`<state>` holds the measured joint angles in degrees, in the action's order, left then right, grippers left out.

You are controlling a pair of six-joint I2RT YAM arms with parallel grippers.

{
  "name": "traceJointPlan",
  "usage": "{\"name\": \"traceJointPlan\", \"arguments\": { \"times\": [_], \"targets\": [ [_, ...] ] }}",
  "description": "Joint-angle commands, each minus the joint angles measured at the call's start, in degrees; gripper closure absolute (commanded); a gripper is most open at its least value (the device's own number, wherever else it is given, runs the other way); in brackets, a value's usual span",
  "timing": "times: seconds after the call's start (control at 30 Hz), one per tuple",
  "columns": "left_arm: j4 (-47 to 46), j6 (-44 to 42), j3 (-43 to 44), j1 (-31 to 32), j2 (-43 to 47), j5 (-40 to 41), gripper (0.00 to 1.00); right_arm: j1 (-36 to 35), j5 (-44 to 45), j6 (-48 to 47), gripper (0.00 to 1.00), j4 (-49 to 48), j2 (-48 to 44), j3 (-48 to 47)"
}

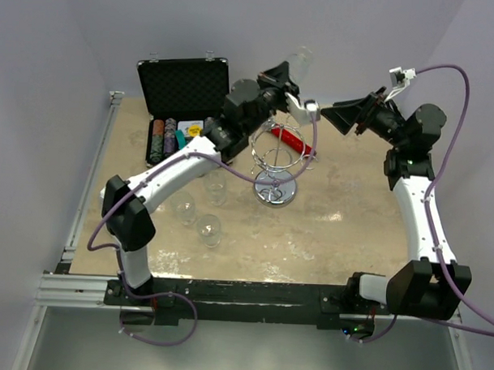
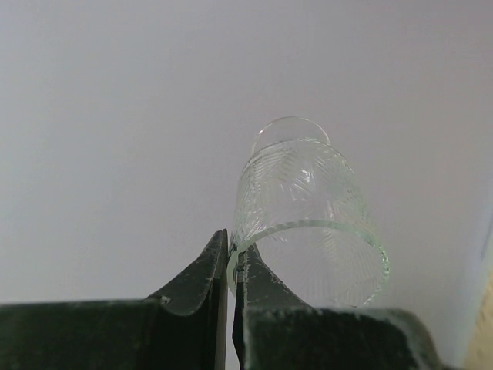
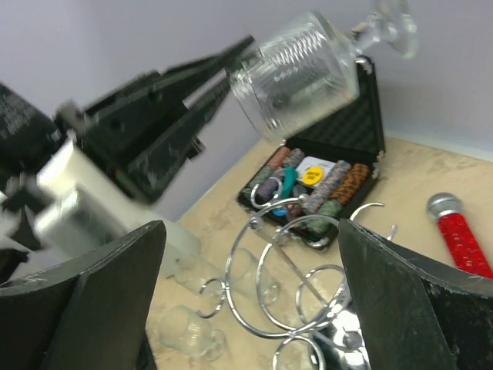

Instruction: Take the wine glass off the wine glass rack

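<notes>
The left gripper [image 2: 233, 258] is shut on the rim of the wine glass [image 2: 308, 216], which is held up high, off the wine glass rack [image 1: 279, 158] of shiny wire loops. The ribbed glass is judged light, slippery and easily broken; the short stem could be gripped instead. The right gripper [image 1: 329, 115] is spread wide, empty.

Overhead and close wrist views share the wine glass [image 2: 308, 223].
</notes>
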<state>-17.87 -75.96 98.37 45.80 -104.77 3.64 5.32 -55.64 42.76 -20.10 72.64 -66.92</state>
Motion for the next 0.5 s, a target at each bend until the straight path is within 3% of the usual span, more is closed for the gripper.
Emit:
{"name": "traceJointPlan", "arguments": {
  "times": [0.0, 0.3, 0.47],
  "targets": [
    [22.8, 6.2, 15.3, -6.8, 2.7, 7.9, 1.00, 0.1, 7.5, -12.7, 0.02, 7.7, -2.0, -4.0],
    [59.7, 16.7, 21.7, -23.0, 8.1, 7.6, 1.00, 0.6, 17.7, -22.1, 0.01, 14.6, 2.1, -5.6],
    [81.1, 23.0, 20.1, -32.3, 8.4, -3.3, 1.00, 0.6, 19.3, -23.0, 0.01, 15.4, 4.6, -5.8]
  ]
}}
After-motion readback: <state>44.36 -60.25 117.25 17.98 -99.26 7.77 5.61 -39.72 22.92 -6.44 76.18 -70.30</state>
